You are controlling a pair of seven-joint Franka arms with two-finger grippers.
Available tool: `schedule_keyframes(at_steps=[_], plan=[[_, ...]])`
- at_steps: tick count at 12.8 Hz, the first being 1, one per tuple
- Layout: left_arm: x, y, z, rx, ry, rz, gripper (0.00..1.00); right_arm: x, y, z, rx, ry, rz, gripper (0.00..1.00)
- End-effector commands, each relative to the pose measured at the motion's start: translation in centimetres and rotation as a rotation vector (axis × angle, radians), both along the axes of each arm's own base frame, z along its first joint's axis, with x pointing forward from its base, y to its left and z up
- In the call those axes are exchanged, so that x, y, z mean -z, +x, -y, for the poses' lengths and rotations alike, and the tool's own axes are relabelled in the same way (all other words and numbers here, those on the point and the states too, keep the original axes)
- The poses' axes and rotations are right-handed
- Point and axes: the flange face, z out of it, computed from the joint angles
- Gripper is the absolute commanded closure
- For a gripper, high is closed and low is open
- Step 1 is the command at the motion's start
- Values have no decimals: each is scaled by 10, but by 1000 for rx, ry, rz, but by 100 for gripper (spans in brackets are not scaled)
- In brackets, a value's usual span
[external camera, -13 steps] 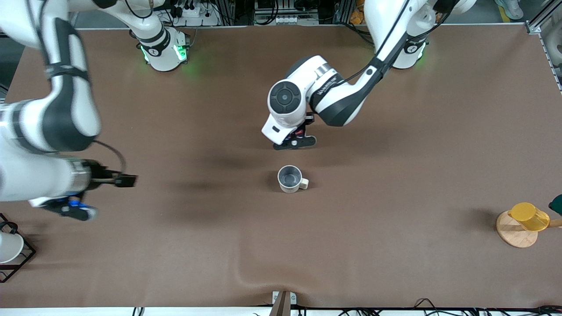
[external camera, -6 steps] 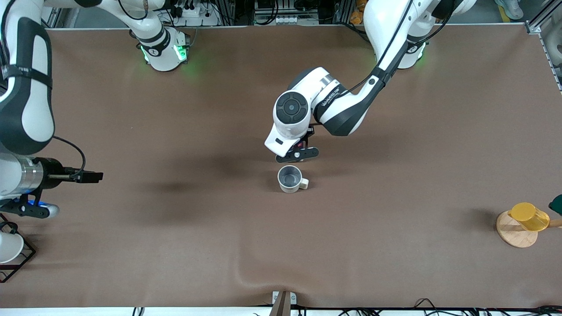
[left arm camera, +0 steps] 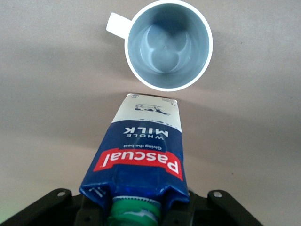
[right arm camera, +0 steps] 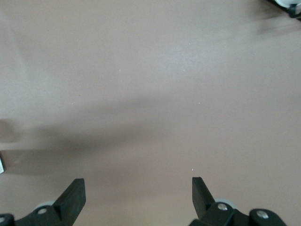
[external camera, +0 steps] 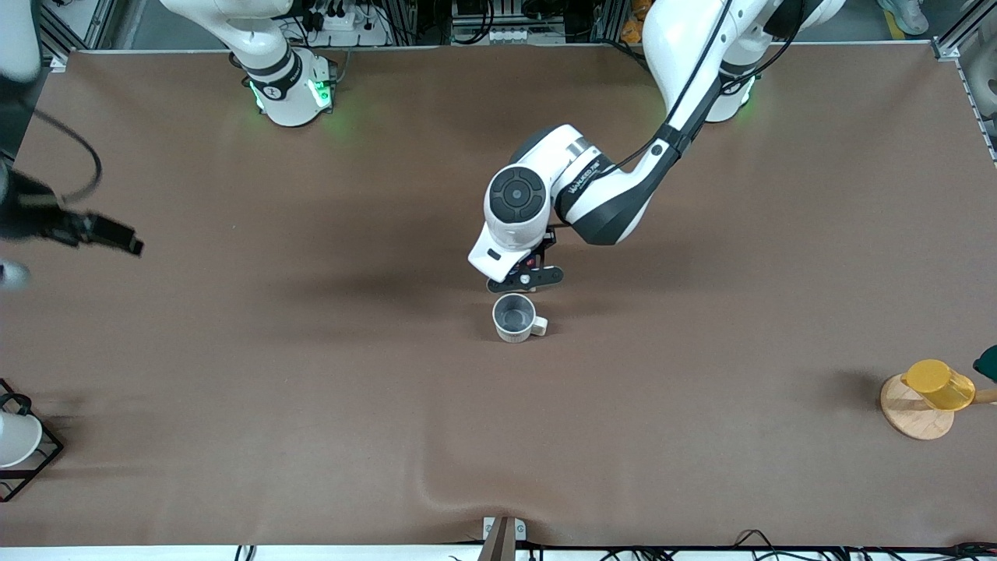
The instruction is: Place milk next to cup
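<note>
Carton read "Pascual", "WHOLE MILK". Left gripper (left arm camera: 141,207) pinched the milk (left arm camera: 141,155) by its top, just beside the cup (left arm camera: 169,44); cap half hidden. Right gripper (right arm camera: 138,195) spread wide over bare table (right arm camera: 150,70).

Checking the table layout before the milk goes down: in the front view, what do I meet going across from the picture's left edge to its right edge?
White cup in a black wire frame → left gripper shut on the milk, over the table by the cream mug → yellow cup on a wooden mug stand.
</note>
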Motion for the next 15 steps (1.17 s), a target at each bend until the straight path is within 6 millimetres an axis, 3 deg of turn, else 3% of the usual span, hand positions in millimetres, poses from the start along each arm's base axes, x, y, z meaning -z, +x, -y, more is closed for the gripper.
schedule_keyframes(at_steps=[1, 5, 8, 13, 15], plan=[[4, 5, 3, 21, 1, 26, 100, 12, -14, 4, -6, -26, 12, 0], [6, 14, -5, 5, 7, 39, 100, 4, -12, 4, -9, -27, 50, 0], [6, 16, -4, 9, -5, 51, 100, -23, -5, 1, -14, -36, 116, 0], [9, 17, -3, 4, -9, 53, 100, -24, -2, 5, -11, -45, 120, 0], [10, 17, -2, -5, -15, 60, 1, -25, -2, 4, -8, -44, 123, 0]])
